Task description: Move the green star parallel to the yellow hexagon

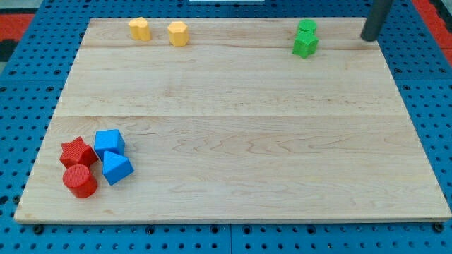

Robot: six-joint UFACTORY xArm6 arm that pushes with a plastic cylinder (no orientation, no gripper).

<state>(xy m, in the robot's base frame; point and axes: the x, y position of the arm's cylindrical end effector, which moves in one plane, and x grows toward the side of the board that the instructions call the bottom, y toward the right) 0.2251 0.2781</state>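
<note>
Pale wood makes up the board [233,141], a light maple-coloured rectangular table top that fills most of the frame and lies on a blue perforated surface [21,106].

The green star-shaped block [305,45] sits in the upper right of the frame, close to the board's top edge. Touching it from above is a second green block [307,27], smaller in view, whose shape I cannot make out.

The two yellow blocks lie in the upper left of the frame, along the same top edge. The yellow hexagon-like block [178,33] is the nearer of the pair to the star; the other yellow block [140,29], heart-shaped, lies just to its left, apart from it. A wide stretch of bare wood separates the yellow pair from the green pair.

My tip [369,38], the lower end of the dark straight rod, stands at the upper right corner of the board, to the right of the green star and apart from it, touching no block. There is no pincer on this arm, only the rod, so nothing is grasped.

In the lower left of the frame a cluster sits tightly together: a red star-shaped block [77,152], a red cylinder [80,181] below it, a blue cube-like block [109,143] and a second blue block [116,168] beneath that.
</note>
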